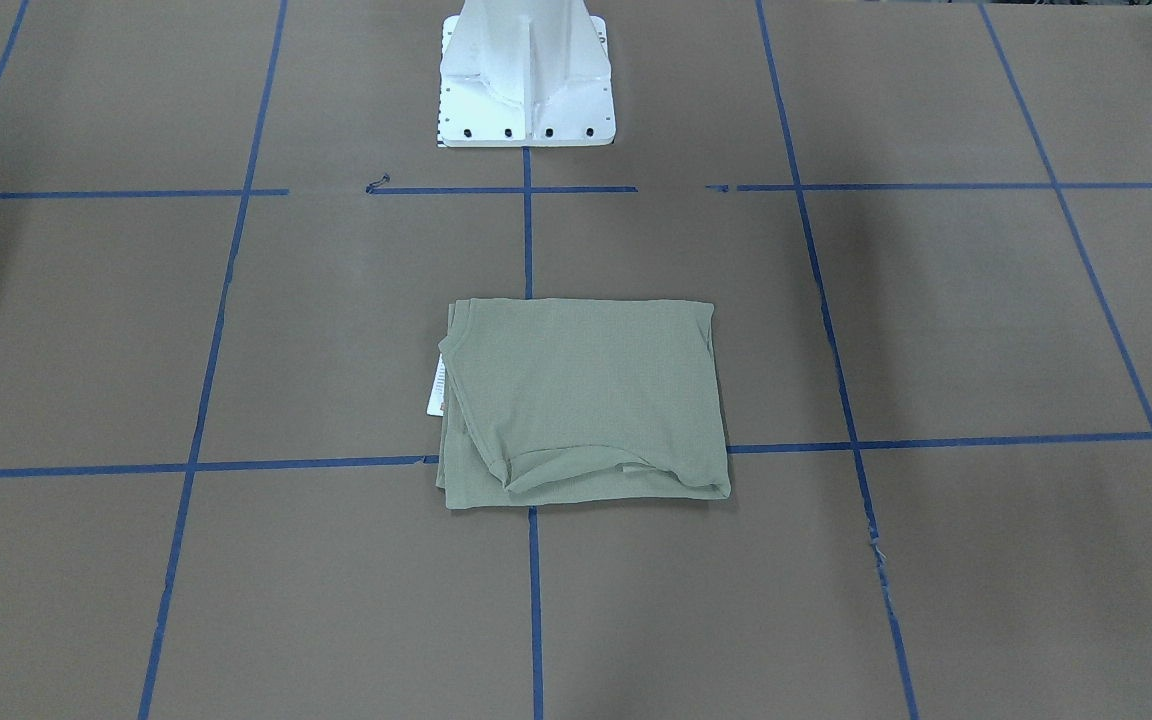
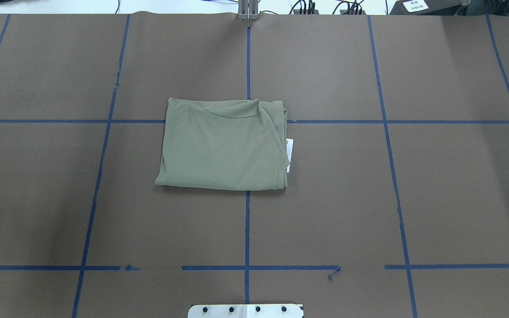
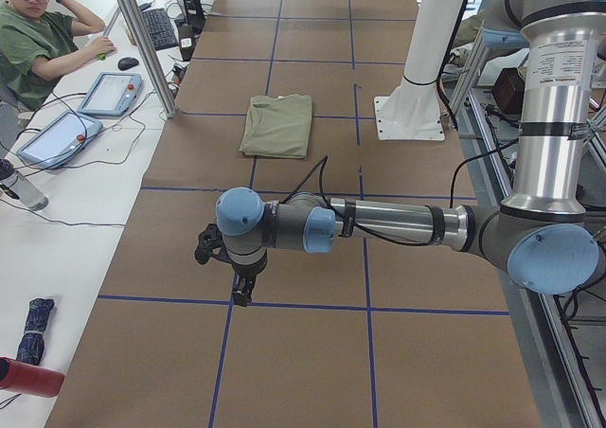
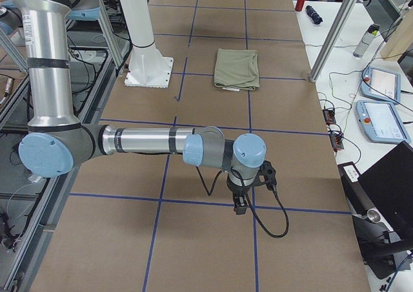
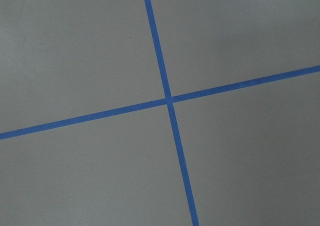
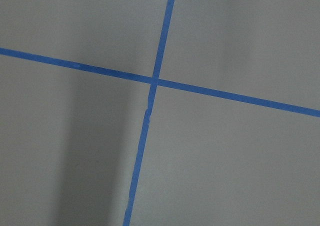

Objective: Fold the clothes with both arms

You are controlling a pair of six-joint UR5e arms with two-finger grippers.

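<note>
Brown paper covers the whole table, marked into squares by blue tape.

The left arm reaches low over the table at its own end, and the right arm does the same at the opposite end. Both are well apart from the garment, and neither appears in the overhead or front views.

The green shirt lies in the middle of the table, straddling the centre tape line in front of the white pedestal. It is folded into a compact rectangle with no sleeve trailing out. One soft crease curls along the edge farthest from the robot, and the layers on the robot's right side sit slightly uneven.

The left gripper and the right gripper each point down at bare paper. They show only in the side views, so I cannot tell whether their fingers are parted or closed. Neither touches any cloth. The wrist cameras see only paper and a tape crossing.

A white paper tag pokes out from the shirt's right edge.

Judgement: the folding looks complete. At most, the stray crease and the exposed tag could be tidied.
</note>
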